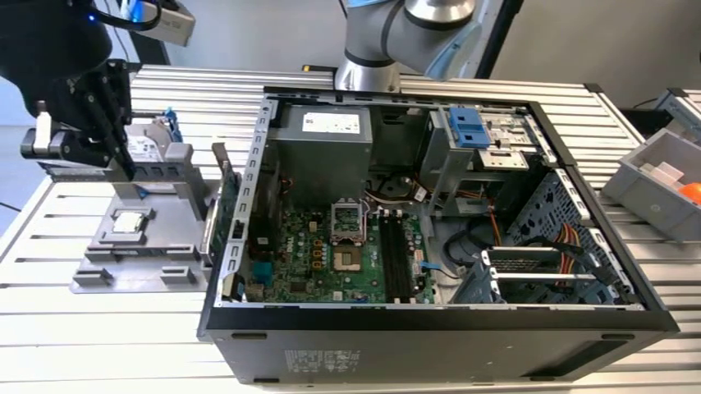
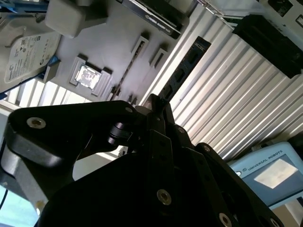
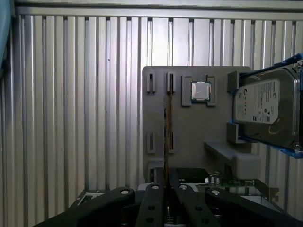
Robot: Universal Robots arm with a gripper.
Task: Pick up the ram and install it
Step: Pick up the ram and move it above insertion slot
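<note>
Ram: one ram (image 2: 187, 64), a long, thin, dark memory stick with a row of black chips. It shows edge-on as a thin line in the first wrist view.
Tool: one black two-fingered tool (image 3: 165, 176), with its fingers clamped near the middle of the ram.
Ram's place: over the flat grey plastic holder tray (image 3: 189, 125), in line with the tray's narrow slots. I cannot tell whether the ram's lower edge is clear of the slots.
On the tray: one small square silver processor chip (image 3: 200, 91), one silver hard drive in a blue frame (image 3: 265, 106), and one green card standing on edge (image 1: 225, 209).
Case: one black open computer case (image 1: 438, 328) lying on its side. Its green motherboard (image 1: 318, 254) faces up, with long black memory slots (image 1: 392, 254) on it.
Bins: two grey plastic bins (image 1: 657, 176) by the table's edge at the exterior view's right.
Edges: the tray lies near the table's edge at the exterior view's left. The green card stands just beside the case wall.
Open room: there is bare surface between the tray and the table's near edge. The first wrist view shows a wide bare stretch beside the tray.
Surface: one ribbed silver aluminium table (image 1: 110, 328) carries the tray, the case and the bins.
</note>
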